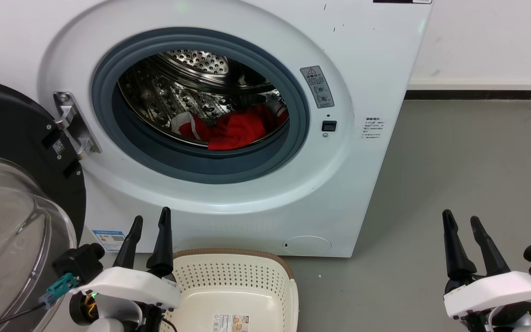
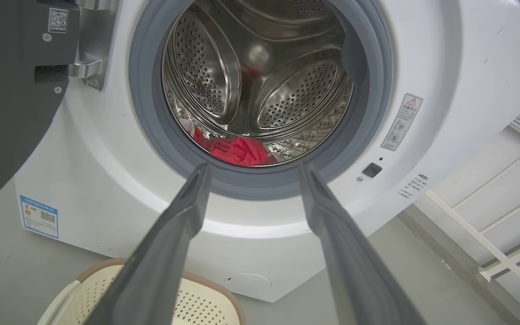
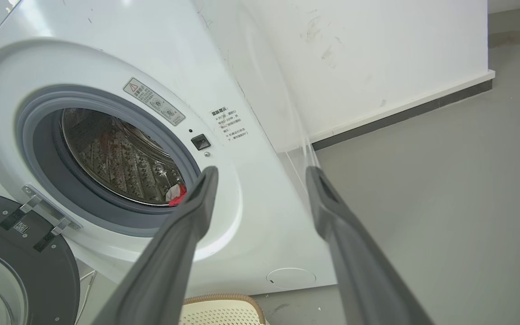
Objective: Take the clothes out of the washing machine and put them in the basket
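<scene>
- The washing machine [image 1: 228, 207], a white front-loader, has its grey-rimmed porthole [image 1: 201, 161] standing open. The perforated steel drum [image 1: 191, 64] shows behind the rim.
- The door [image 1: 12, 138], dark-framed around a glass bowl, is swung out left of the porthole on a metal hinge [image 1: 74, 124].
- Grey floor [image 1: 454, 184] runs right of the porthole, from the machine's right edge to a white wall [image 1: 486, 37] with a dark skirting.
- The basket [image 1: 233, 272], cream, perforated and brown-rimmed, sits on the floor straight below the porthole. Its far rim is just beside the machine's foot.
- The left claw [image 1: 151, 214] is below the porthole and a little left, between door and basket. Its fingers are spread and grip nothing; in the left wrist view they point at the porthole's lower rim.
- The right claw [image 1: 460, 216] is below and well right of the porthole, past the machine's right edge. It too is spread and empty.
- The clothes [image 1: 235, 129], red with white trim, lie on the drum floor just behind the porthole's lower rim.
- A warning sticker [image 1: 317, 86] with a red triangle sits on the front ring just right of the porthole, its print too small to read.
- A blue-edged label [image 1: 109, 240] is at the lower left of the porthole, a QR sticker [image 1: 58, 146] is on the door by the hinge, and a paper label [image 1: 231, 322] lies on the basket's base. None of them is legible.
</scene>
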Tool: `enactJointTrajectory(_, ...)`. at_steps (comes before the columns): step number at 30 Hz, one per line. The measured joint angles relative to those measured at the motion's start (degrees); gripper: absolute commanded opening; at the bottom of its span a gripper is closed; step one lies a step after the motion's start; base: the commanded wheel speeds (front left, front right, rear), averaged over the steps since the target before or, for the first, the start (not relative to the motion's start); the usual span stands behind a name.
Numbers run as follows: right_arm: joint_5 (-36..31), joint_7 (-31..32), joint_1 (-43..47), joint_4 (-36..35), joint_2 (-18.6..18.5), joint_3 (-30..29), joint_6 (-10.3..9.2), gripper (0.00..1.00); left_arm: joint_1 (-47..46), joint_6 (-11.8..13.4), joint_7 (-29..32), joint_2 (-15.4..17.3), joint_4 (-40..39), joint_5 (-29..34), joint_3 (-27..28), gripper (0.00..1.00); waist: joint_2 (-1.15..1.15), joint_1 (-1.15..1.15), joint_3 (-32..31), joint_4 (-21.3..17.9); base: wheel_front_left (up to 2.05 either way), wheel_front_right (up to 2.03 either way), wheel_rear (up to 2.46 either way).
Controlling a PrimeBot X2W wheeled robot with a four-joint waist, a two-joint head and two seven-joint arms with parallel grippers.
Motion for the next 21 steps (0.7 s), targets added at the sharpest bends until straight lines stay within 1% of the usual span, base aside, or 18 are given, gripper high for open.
enactJointTrajectory(6,-4.1,0.0,0.2,-0.9,0.0,-0.3,0.0,1.0,-0.6,1.0,-1.0,0.5,0.1,4.1,-0.7,1.0,0.0,0.0,0.1,0.2,0.0,0.0,0.0)
enactJointTrajectory(21,-13.9,0.2,1.0,-2.9,0.0,-0.7,0.01,1.0,-1.7,2.4,-3.2,1.5,1.2,12.8,-2.1,1.0,0.0,0.0,0.6,0.3,0.0,0.0,0.0)
